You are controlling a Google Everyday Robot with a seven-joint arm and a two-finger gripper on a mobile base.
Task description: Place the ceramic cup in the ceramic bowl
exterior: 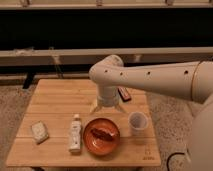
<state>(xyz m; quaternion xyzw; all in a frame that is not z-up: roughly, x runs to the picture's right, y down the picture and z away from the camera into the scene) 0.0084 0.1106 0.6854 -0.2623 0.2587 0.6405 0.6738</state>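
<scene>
The tool [107, 108] is hanging over the worktop [55, 100] with its fingers spread wide, and it's holding nothing. The ceramic bowl [113, 143] is sitting just in front of it, nearer the camera, with a reddish-brown item [102, 133] lying inside. The ceramic cup [138, 121] is standing upright just beside the bowl, to the right of the tool in view and clear of its fingers.

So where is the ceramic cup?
Camera view: the ceramic cup stands right of the ceramic bowl, near the table's right edge; the gripper hangs behind the bowl.
</scene>
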